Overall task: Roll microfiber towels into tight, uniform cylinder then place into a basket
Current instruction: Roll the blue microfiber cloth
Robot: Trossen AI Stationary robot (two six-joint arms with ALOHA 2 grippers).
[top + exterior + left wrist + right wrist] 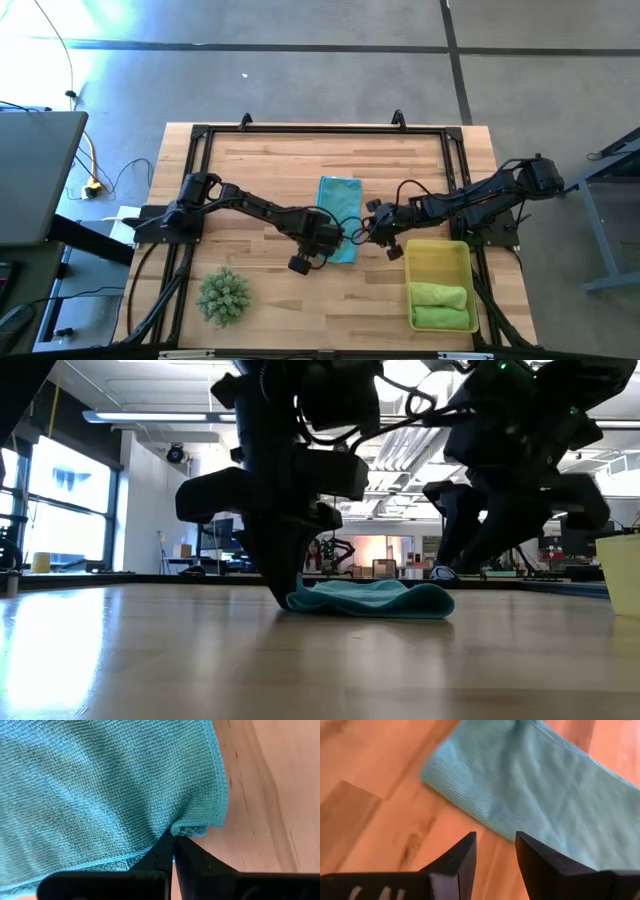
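Observation:
A teal microfiber towel, folded into a long strip, lies flat on the wooden table. My left gripper stands over its near left corner, pointing down, shut on the cloth. My right gripper hovers open just off the strip's right side; in its wrist view my right gripper has nothing between the fingers, and the towel lies just beyond them. The yellow basket holds two rolled green towels. My left gripper pinches the teal towel's corner between its two fingertips, coming from above and pointing down. The cloth puckers at the pinch. One layer or several, I cannot tell. The towel's end stays at table level and the rest lies slack on the wood.
A spiky green plant-like ball sits near the table's front left. The basket stands at the front right, close beside my right arm. A black frame runs around the tabletop. Bare wood lies left of and beyond the towel.

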